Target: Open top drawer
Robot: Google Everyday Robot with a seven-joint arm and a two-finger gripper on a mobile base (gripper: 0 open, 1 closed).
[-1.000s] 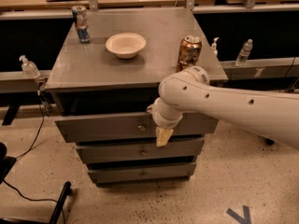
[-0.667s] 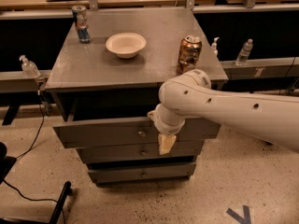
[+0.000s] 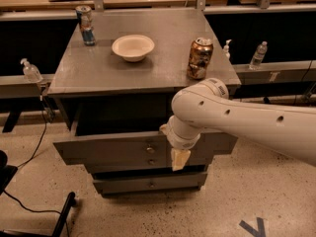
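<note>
The top drawer is a wide grey metal front with a small round knob at its centre. It stands pulled out from the cabinet, with a dark gap behind it under the grey tabletop. My gripper hangs at the end of the white arm, in front of the drawer front. It is just right of the knob and a little below it. The arm hides the right part of the drawer front. Two narrower drawer fronts sit below, pushed in.
On the tabletop stand a cream bowl, a brown can and a blue can. A sanitizer bottle stands on the left ledge and a water bottle on the right. A black chair base is on the floor at the lower left.
The top drawer has slid out further toward the camera. My gripper and arm have moved toward the camera with it.
</note>
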